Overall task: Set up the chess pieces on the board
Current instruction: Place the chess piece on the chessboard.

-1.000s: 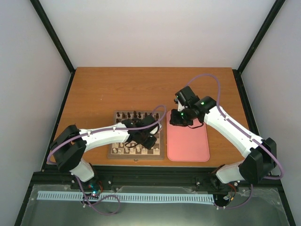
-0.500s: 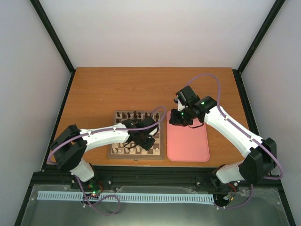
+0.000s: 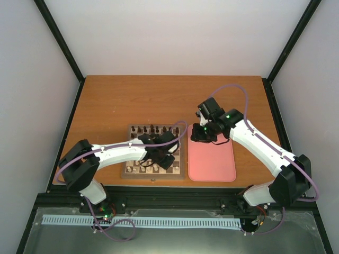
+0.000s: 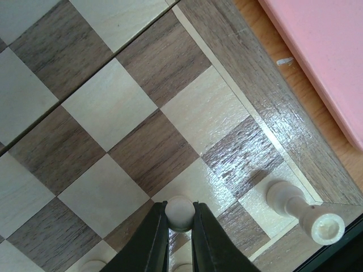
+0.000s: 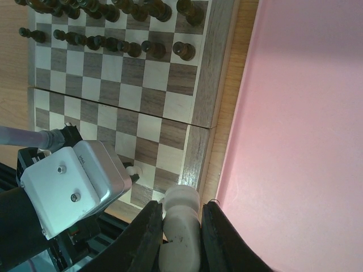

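Observation:
The wooden chessboard (image 3: 153, 175) lies at the table's near middle, with cream chessmen (image 3: 145, 168) along its near rows. My left gripper (image 3: 165, 159) hangs over the board's near right corner. In the left wrist view it (image 4: 180, 211) is shut on the round head of a cream pawn (image 4: 180, 208), which stands on a square of the board (image 4: 249, 73). A cream rook (image 4: 306, 214) stands on the corner square beside it. My right gripper (image 3: 198, 135) hovers over the pink tray's far left corner, shut on a larger cream piece (image 5: 181, 218) held above the board's edge (image 5: 218, 62).
Dark brown chessmen (image 3: 151, 128) fill the board's two far rows, also seen in the right wrist view (image 5: 113, 42). The pink tray (image 3: 214, 161) lies right of the board with a narrow strip of table between them. It also shows in both wrist views (image 4: 323, 45) (image 5: 300, 113).

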